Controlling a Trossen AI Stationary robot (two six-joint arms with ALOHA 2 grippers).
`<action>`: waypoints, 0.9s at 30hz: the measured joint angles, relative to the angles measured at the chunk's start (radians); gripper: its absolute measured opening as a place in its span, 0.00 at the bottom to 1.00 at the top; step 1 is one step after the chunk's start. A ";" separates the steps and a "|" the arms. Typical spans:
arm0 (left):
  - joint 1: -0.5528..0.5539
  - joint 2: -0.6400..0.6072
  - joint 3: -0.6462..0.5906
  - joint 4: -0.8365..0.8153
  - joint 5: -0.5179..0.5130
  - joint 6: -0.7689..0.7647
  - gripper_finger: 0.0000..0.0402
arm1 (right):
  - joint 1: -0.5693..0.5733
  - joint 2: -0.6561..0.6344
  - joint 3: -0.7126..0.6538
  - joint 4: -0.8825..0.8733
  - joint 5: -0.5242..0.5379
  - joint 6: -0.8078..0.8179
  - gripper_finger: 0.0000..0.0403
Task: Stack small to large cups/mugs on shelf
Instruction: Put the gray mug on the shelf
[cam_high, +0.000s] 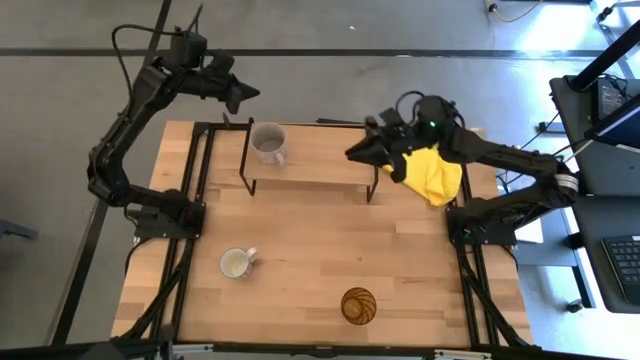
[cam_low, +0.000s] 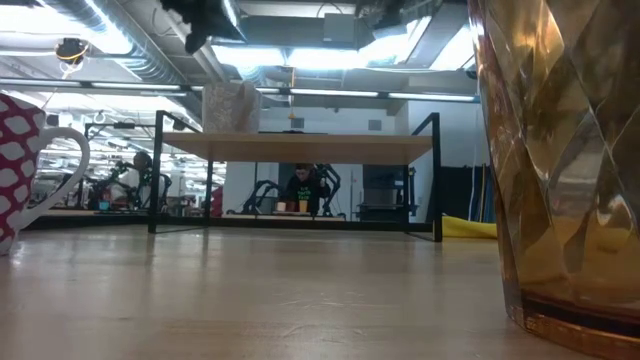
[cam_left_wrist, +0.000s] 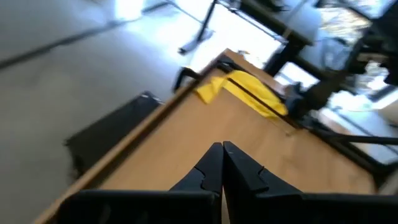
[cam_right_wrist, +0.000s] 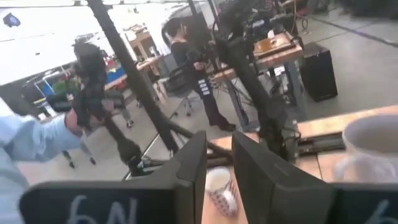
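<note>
The grey mug (cam_high: 268, 143) stands upright on the left end of the light-wood shelf (cam_high: 320, 168); it also shows in the low view (cam_low: 230, 107). The white mug (cam_high: 236, 263) stands on the table at the near left. The amber ribbed tumbler (cam_high: 359, 305) stands near the front edge, close to the low camera (cam_low: 560, 160). My left gripper (cam_high: 245, 95) is shut and empty, raised beyond the shelf's far left corner. My right gripper (cam_high: 353, 153) is open and empty above the shelf's right end; the white mug (cam_right_wrist: 221, 186) shows between its fingers, farther off.
A yellow cloth (cam_high: 435, 172) lies at the table's far right, under my right arm. Black frame rails run along both table sides. Bare tabletop (cam_high: 330, 240) lies between the shelf and the two vessels in front. People show in the room beyond.
</note>
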 joint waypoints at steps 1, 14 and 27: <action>0.012 -0.005 -0.020 0.010 0.030 0.006 0.00 | 0.000 0.022 0.029 -0.001 0.000 0.012 0.19; 0.148 -0.119 -0.204 -0.007 -0.040 0.097 0.00 | 0.002 0.197 0.282 0.015 0.091 0.136 0.19; 0.216 -0.283 -0.627 0.336 0.183 -0.181 0.00 | 0.008 0.207 0.291 -0.007 0.132 0.147 0.19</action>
